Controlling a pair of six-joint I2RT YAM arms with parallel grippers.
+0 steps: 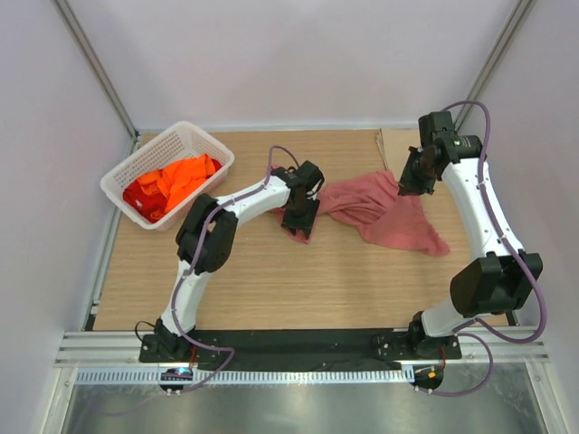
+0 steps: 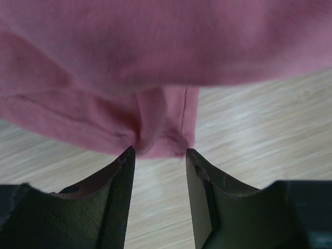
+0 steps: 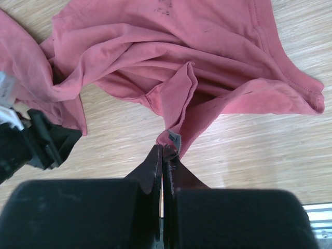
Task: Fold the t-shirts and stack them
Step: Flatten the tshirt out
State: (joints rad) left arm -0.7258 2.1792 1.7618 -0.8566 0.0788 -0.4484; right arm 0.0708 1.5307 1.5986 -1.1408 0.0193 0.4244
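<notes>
A salmon-pink t-shirt [image 1: 380,215] lies crumpled on the wooden table, right of centre. My right gripper [image 1: 409,183] is shut on a fold of its far right edge, near a grey label, and holds that fold lifted; the pinch shows in the right wrist view [image 3: 167,149]. My left gripper [image 1: 298,220] is open at the shirt's left hem. In the left wrist view the hem [image 2: 155,140] sits at the tips of the spread fingers [image 2: 158,153], not clamped. Orange [image 1: 185,172] and red [image 1: 145,194] t-shirts lie bunched in the basket.
A white lattice basket [image 1: 195,132] stands at the back left of the table. White walls enclose the table on three sides. The table's near edge meets a metal rail with both arm bases [image 1: 298,348].
</notes>
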